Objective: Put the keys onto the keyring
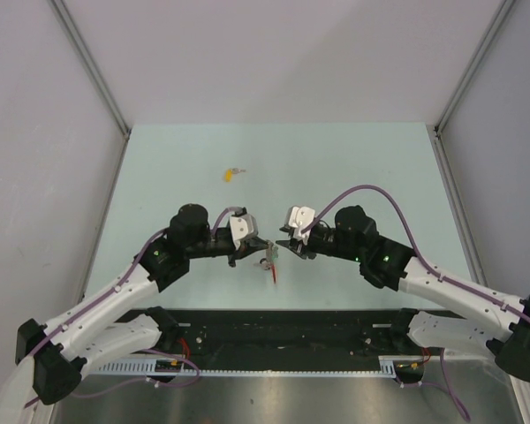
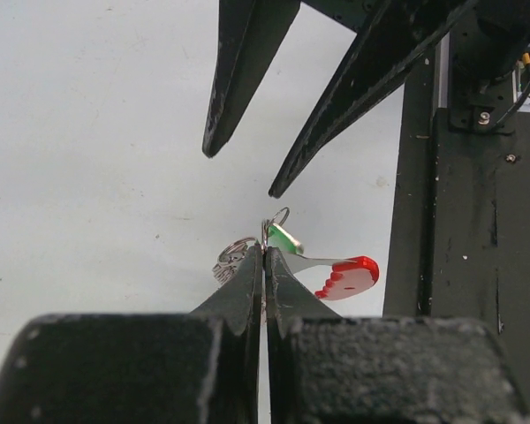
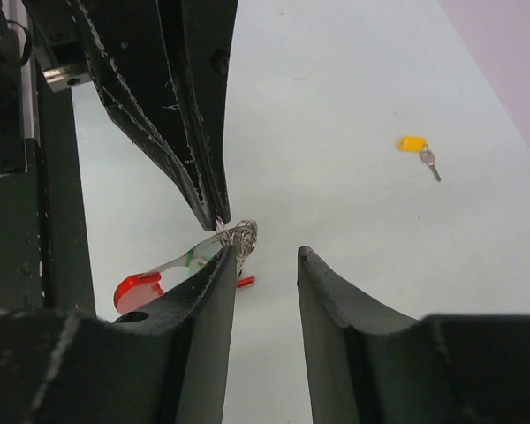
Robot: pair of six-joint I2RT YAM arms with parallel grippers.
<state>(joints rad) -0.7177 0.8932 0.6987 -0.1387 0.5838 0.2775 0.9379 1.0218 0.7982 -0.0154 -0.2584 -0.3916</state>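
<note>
Reaching inward over the table's (image 1: 380,168) near middle, our left arm (image 1: 115,296) and right arm (image 1: 442,283) bend elbows out. Our left gripper (image 2: 264,258) clamps the keyring (image 2: 232,258) beside the green key (image 2: 283,238), our right gripper (image 3: 265,256) stands parted just right, and the yellow key (image 1: 229,174) lies far-left.

green key (image 2: 283,238) and keyring (image 2: 234,258) in left pincer (image 2: 263,256); yellow key (image 3: 412,144) well apart
</note>
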